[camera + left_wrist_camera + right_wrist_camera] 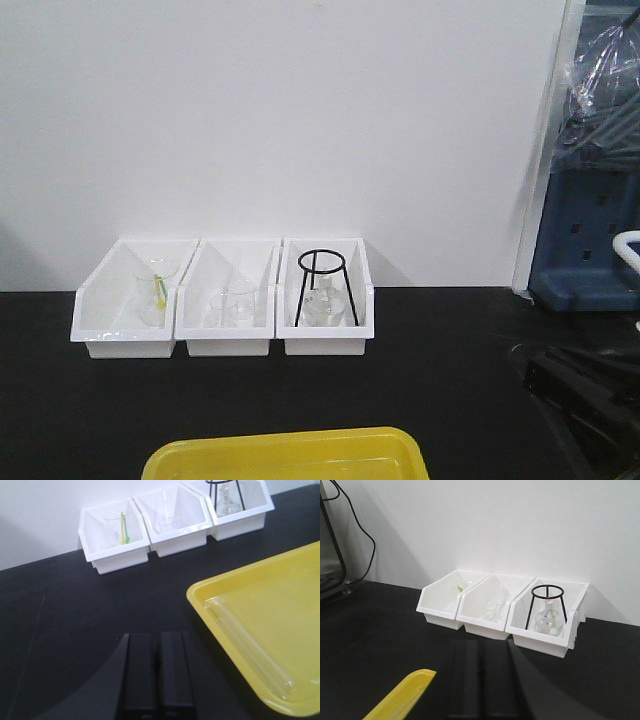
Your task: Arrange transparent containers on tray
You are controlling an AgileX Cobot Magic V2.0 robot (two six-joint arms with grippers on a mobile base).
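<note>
The two transparent containers (250,647) lie side by side inside the yellow tray (210,582), along its left rim, near the table's (75,615) front edge. Both the left tool (157,672) and right tool (481,680) are closed, holding nothing, above the dark table.

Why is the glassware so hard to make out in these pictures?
Front view: clear beakers wash out against the bright white bins, and the picture is soft overall. Left wrist view: the test tubes show only as faint glints on the yellow tray; the left pincer is a dark blur. Right wrist view: the flask stands out best, under its black stand.
</note>
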